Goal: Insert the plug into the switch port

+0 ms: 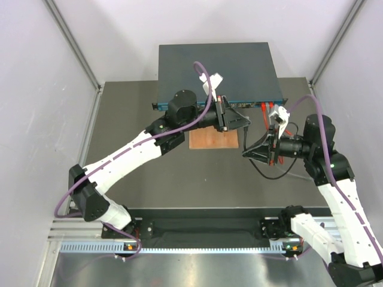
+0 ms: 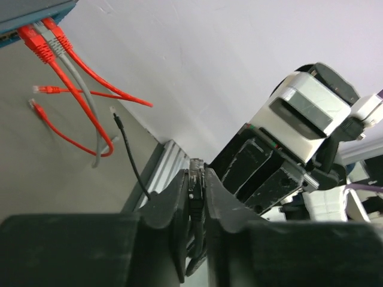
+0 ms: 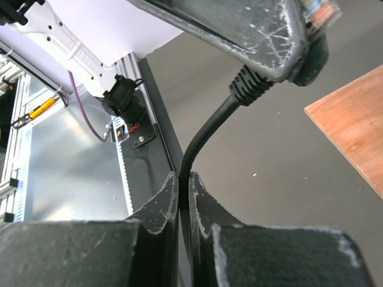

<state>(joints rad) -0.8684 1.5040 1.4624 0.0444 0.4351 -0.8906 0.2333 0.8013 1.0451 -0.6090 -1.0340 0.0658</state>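
Observation:
The switch is a flat dark blue-grey box at the back of the table, with its teal front face toward the arms. My left gripper is shut on the black plug, a little in front of the switch face. In the right wrist view the plug's clear tip sticks out past a left finger, with the ribbed boot below it. My right gripper is shut on the plug's black cable, just below and near the left gripper.
Red and grey cables are plugged into the switch's right end and trail on the table. A brown wooden board lies under the left gripper. The black cable's loose other end is near the red cables. White walls enclose both sides.

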